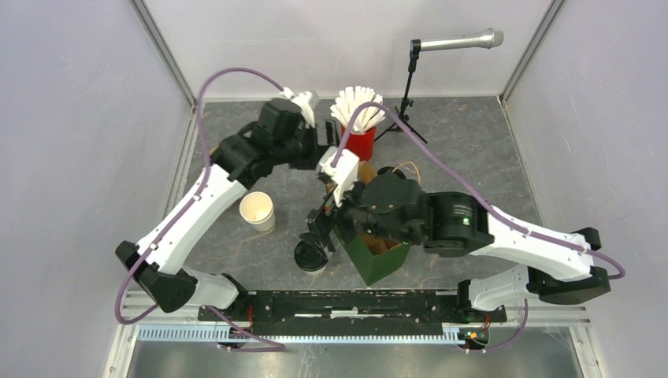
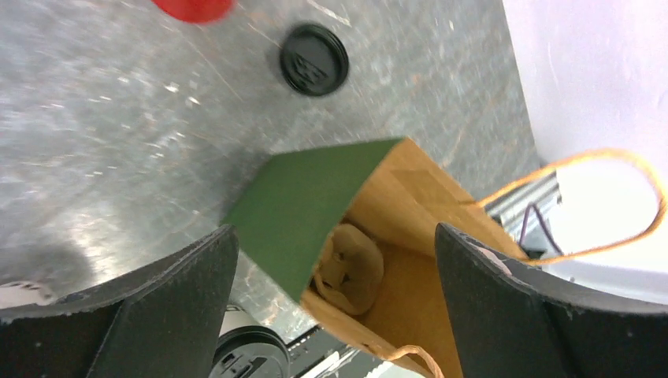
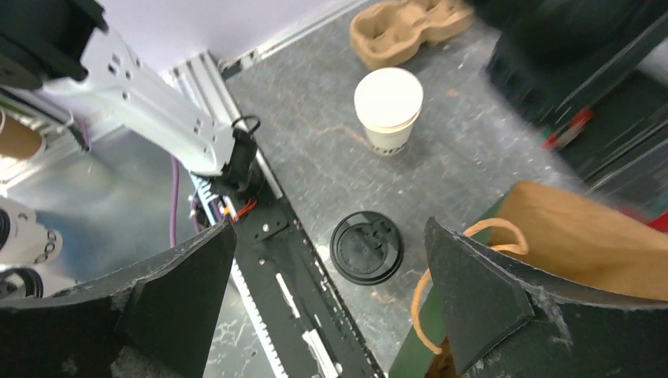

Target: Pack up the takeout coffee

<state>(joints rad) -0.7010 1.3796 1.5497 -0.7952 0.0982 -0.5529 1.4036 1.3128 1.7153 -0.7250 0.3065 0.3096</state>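
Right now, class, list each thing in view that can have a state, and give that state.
open cup: upright, no lid
lidded cup: upright, lid on
loose lid: lying flat, on no cup
green bag: upright, mouth open
red cup: upright, full of white sticks
left end effector: open, empty
right end effector: open, empty

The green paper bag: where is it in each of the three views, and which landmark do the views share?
Top external: green paper bag, low centre.
Left wrist: bag in the middle, open mouth toward lower right.
Right wrist: bag at the lower right edge.
Shared landmark: the black lid beside the bag; it shows in all three.
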